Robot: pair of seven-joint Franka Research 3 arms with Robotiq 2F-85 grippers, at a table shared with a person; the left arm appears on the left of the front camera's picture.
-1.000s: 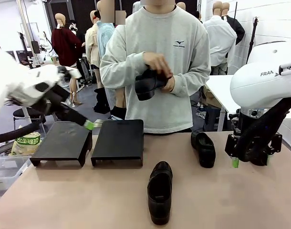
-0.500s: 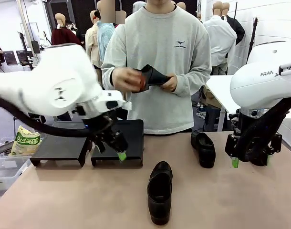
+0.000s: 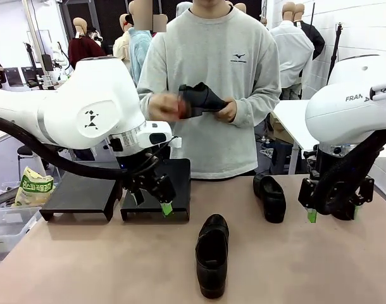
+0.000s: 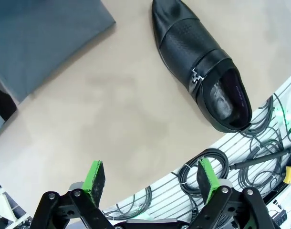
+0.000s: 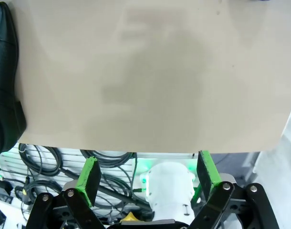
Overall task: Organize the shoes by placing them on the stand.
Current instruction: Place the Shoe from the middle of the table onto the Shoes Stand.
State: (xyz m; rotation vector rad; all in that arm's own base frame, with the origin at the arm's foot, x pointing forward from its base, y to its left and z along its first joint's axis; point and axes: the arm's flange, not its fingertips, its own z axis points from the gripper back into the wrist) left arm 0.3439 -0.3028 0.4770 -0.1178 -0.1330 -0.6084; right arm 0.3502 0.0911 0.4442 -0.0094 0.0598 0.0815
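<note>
shoes are lying in three places: the middle shoe (image 3: 212,253) is resting on the table (image 3: 85,266) near the robot's edge with its toe pointing toward the person, the right-side shoe (image 3: 269,196) is lying farther back and to the right, and the third shoe (image 3: 199,99) is being held at chest height in the person's hands (image 3: 226,113), well above the table. two low black stands are sitting side by side at the far left of the table, the outer stand (image 3: 79,187) and the inner stand (image 3: 158,180), both with bare tops. the left gripper (image 3: 152,202) is hanging over the front edge of the inner stand, fingers pointing down, between that stand and the middle shoe. in the left wrist view the left gripper (image 4: 150,171) is standing wide with nothing between its green pads (image 4: 94,175), and it is looking down on the middle shoe (image 4: 198,67), on bare table (image 4: 102,124) and on a corner of the inner stand (image 4: 40,38), the shoe lying apart from the stand. the right gripper (image 3: 334,212) is hovering low over the right end of the table, near the right-side shoe but apart from it. in the right wrist view the right gripper (image 5: 148,171) is also spread wide and gripping nothing, with bare table (image 5: 160,71) ahead and the middle shoe (image 5: 5,81) showing at the picture's left edge.
</note>
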